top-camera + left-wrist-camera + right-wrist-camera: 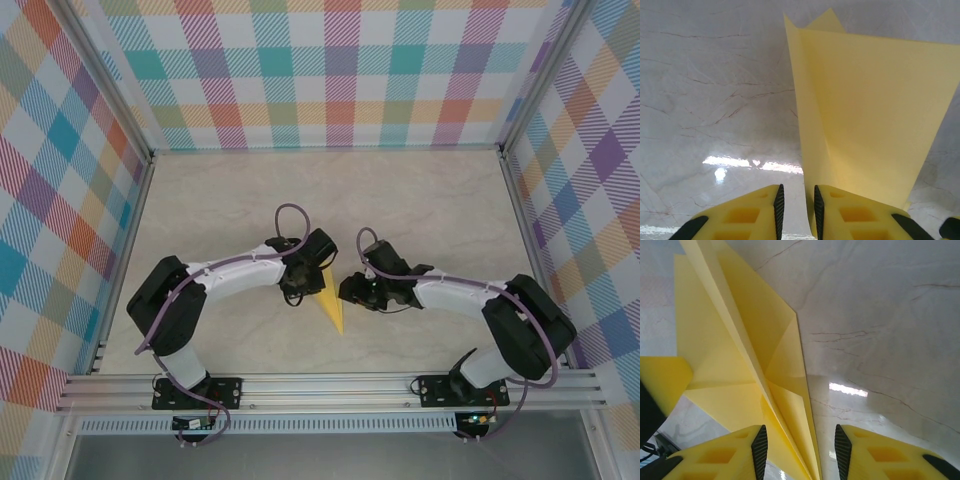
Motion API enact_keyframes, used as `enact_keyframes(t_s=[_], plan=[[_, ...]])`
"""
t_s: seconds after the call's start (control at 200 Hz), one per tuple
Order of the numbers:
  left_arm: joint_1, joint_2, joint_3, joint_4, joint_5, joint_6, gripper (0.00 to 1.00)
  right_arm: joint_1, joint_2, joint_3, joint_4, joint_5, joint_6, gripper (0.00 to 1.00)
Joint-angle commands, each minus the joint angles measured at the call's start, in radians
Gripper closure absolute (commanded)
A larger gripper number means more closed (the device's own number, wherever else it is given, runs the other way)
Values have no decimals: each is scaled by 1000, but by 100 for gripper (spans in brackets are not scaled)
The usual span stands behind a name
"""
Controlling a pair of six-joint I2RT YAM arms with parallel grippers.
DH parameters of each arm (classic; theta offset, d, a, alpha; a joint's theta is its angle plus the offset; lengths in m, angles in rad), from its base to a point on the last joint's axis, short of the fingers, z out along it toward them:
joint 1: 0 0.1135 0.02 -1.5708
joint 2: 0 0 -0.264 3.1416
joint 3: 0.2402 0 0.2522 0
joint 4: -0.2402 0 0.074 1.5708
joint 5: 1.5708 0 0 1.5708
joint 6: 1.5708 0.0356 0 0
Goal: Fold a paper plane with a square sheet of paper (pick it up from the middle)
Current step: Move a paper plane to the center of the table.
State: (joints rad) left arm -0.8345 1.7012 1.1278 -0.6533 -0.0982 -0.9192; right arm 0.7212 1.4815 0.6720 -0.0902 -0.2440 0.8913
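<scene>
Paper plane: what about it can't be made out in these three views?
Top view: the paper plane has its wide end under the left claw; its folds are too small to read.
Left wrist view: the bottom edge cuts off where paper meets the pads, so a pinch cannot be confirmed.
Right wrist view: both ends of the plane run off the frame, past the open right claw.

The pale marbled desk (420, 200) carries a yellow paper plane (332, 308), its point toward the near edge.

Pale marbled tabletop (420, 200); plaid walls (300, 70); aluminium rail (330, 390) near edge.
</scene>
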Motion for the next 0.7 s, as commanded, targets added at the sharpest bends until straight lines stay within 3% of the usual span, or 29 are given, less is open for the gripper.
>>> enact_keyframes(t_s=[0.0, 0.07, 0.245, 0.48, 0.695], plan=[[5, -32, -13, 23, -6, 2, 76, 9, 27, 42, 6, -42, -51, 53], [6, -29, -11, 20, -6, 8, 76, 12, 53, 58, 12, -74, -74, 48], [7, -29, -19, 21, -7, 13, 76, 27, 103, 88, 14, -97, -91, 47], [7, -32, -22, 21, -7, 14, 76, 41, 147, 109, 30, -129, -104, 48], [7, -35, -30, 20, -8, 10, 76, 67, 156, 121, 13, -99, -112, 55]])
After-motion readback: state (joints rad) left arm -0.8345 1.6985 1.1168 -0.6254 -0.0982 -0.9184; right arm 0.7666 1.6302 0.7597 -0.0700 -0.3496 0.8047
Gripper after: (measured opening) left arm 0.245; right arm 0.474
